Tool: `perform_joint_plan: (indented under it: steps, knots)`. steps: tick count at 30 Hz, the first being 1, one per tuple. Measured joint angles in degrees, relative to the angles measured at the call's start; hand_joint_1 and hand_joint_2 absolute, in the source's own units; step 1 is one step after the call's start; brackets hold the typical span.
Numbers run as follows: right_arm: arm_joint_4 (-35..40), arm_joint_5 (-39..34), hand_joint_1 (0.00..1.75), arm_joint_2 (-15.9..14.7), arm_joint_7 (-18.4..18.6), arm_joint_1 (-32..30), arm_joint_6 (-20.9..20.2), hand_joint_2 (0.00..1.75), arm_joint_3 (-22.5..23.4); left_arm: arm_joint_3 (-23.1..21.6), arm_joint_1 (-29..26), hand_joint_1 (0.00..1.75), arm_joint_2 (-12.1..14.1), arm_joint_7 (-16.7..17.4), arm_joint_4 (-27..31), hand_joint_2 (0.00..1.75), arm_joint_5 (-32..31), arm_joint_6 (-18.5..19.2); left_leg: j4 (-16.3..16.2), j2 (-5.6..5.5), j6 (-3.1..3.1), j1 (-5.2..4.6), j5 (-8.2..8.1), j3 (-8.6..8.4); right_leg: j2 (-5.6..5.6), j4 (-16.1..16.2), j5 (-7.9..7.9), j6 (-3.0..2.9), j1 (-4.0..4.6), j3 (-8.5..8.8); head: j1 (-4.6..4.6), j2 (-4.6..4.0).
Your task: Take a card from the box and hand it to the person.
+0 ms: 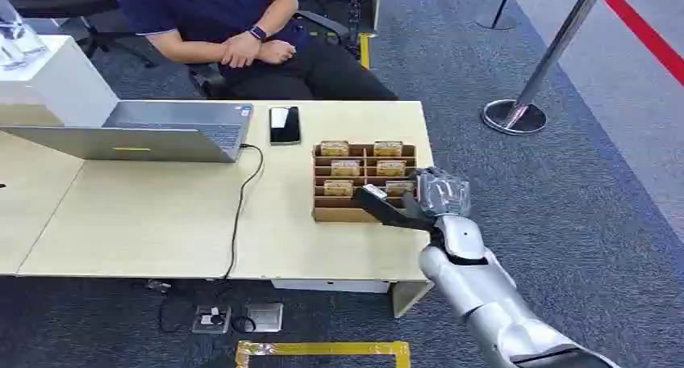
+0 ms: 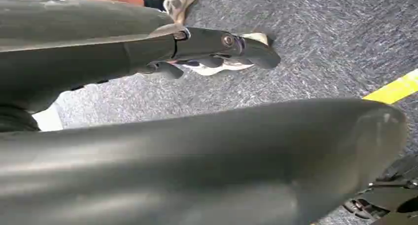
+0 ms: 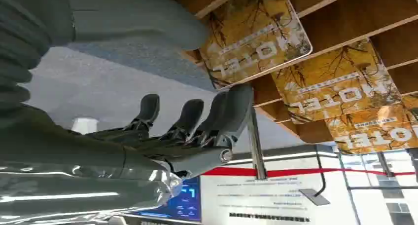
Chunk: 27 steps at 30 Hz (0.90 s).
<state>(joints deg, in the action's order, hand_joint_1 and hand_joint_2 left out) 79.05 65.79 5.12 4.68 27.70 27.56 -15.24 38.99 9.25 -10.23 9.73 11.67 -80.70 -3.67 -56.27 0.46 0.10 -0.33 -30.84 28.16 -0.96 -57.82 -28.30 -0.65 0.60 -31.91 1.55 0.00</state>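
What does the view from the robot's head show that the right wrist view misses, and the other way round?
Head view alone: the seated person, laptop, phone and the whole table. Right wrist view alone: the word HOTEL printed on the yellow cards, and a fingertip touching the edge of the nearest card. Both share the wooden card box and the right hand at its near corner.

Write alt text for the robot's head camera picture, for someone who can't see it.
A silver robot arm reaches its right hand to the near right corner of a wooden box of yellow cards on a pale table. A seated person waits across the table, behind an open laptop and a phone.
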Motion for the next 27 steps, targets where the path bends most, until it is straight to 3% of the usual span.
perform_joint_plan:
  steps: [27]
  knots:
    - [-2.01, -0.22, 1.75, 0.44, 0.24, 2.83, 0.00, 1.75, -0.48, -0.15, 0.40, 0.00, 0.00, 0.13, 0.00, 0.00, -0.33, 0.11, 0.00, 0.00, -0.06, 0.00, 0.06, -0.01, 0.00, -0.02, 0.05, -0.06, 0.00, -0.01, 0.00, 0.00]
